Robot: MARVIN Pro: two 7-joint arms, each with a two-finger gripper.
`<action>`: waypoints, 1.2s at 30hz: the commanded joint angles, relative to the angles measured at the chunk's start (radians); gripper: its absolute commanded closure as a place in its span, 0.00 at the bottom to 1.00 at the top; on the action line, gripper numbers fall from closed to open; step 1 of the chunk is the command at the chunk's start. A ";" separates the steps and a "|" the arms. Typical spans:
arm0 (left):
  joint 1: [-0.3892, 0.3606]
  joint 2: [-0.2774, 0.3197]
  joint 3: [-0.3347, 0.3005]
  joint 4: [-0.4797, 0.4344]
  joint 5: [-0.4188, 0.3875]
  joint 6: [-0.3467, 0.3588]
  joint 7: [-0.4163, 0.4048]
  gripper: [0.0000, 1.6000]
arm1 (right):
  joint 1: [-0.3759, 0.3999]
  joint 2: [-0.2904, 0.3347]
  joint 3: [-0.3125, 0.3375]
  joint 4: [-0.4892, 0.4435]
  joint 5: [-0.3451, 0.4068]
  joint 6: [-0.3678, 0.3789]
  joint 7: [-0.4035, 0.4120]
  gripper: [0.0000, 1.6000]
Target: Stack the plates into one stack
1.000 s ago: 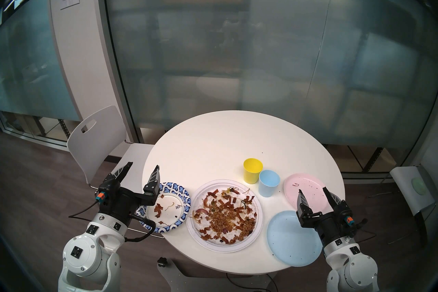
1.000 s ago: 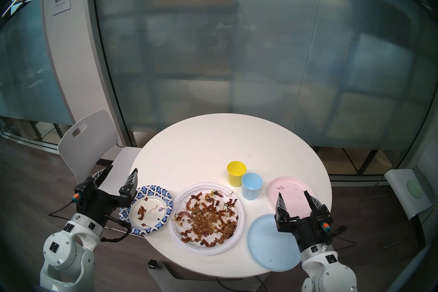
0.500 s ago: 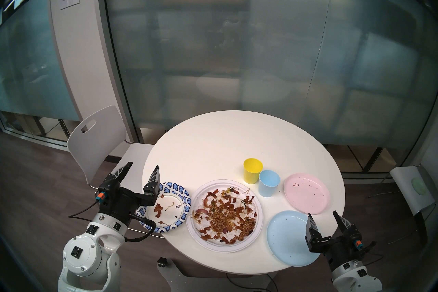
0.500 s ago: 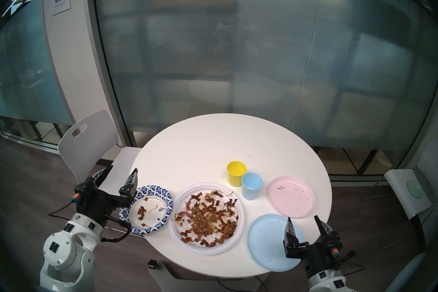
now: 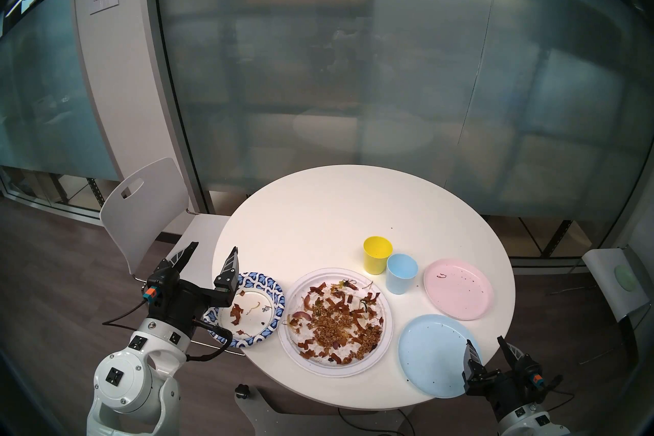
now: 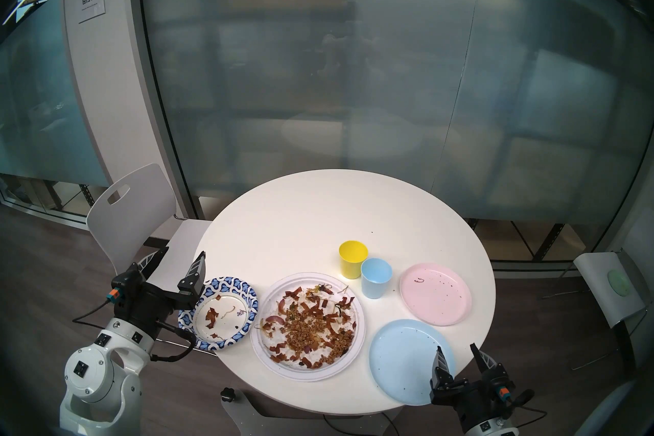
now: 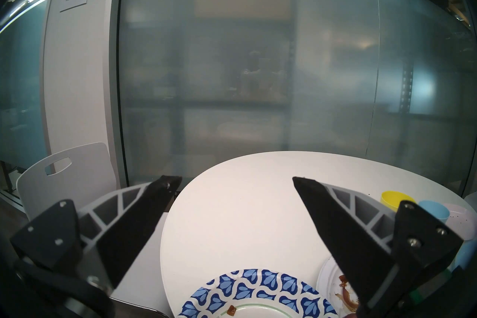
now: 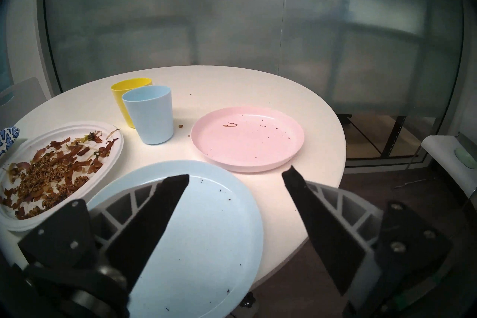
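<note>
My right gripper has its jaws spread wide and empty, poised at the near right edge of the worktop, one finger over the rim of the light-blue plate and the other out past the worktop's edge. That plate overhangs the edge a little, which I judge gives me a lip to pinch from the side. My left gripper also has its jaws apart and holds nothing; it sits beside the far left rim of the patterned-rim plate, which juts over the worktop's left edge.

None of the four plates is stacked yet. Between those two lies the large white plate, heaped with brown scraps and grainy crumbs, so I'd judge it best left as the base. The patterned one carries a few brown bits; the light-blue one only dark specks. The pink plate lies just beyond the light-blue one, near but apart, with a small curl and some crumbs. The yellow cup and blue cup stand upright, touching or nearly so, and both look empty.
</note>
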 commanded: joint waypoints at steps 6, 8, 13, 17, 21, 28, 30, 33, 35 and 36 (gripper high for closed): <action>0.000 -0.002 0.000 -0.020 0.001 -0.003 0.002 0.00 | 0.076 0.045 0.013 0.023 0.008 0.058 0.018 0.00; 0.000 -0.002 0.000 -0.020 0.001 -0.003 0.002 0.00 | 0.081 0.047 0.015 0.026 0.009 0.061 0.019 0.00; 0.000 -0.002 0.000 -0.020 0.001 -0.003 0.002 0.00 | 0.101 0.066 0.025 0.034 0.007 0.102 0.027 0.00; 0.000 -0.002 0.000 -0.020 0.001 -0.003 0.002 0.00 | 0.124 0.082 0.033 0.053 0.004 0.132 0.033 0.00; 0.000 -0.002 0.000 -0.020 0.001 -0.003 0.002 0.00 | 0.147 0.095 0.044 0.070 0.007 0.149 0.037 0.00; 0.000 -0.002 0.000 -0.020 0.001 -0.003 0.003 0.00 | 0.167 0.114 0.052 0.069 0.008 0.193 0.051 0.00; 0.000 -0.002 0.000 -0.020 0.001 -0.003 0.003 0.00 | 0.174 0.119 0.052 0.074 0.005 0.204 0.052 0.00; 0.000 -0.002 0.000 -0.020 0.001 -0.003 0.003 0.00 | 0.182 0.129 0.052 0.082 -0.001 0.224 0.057 0.03; 0.000 -0.002 0.000 -0.020 0.001 -0.003 0.003 0.00 | 0.185 0.135 0.052 0.084 -0.005 0.236 0.059 0.05; 0.000 -0.002 0.000 -0.020 0.001 -0.003 0.003 0.00 | 0.187 0.138 0.052 0.086 -0.009 0.245 0.059 0.04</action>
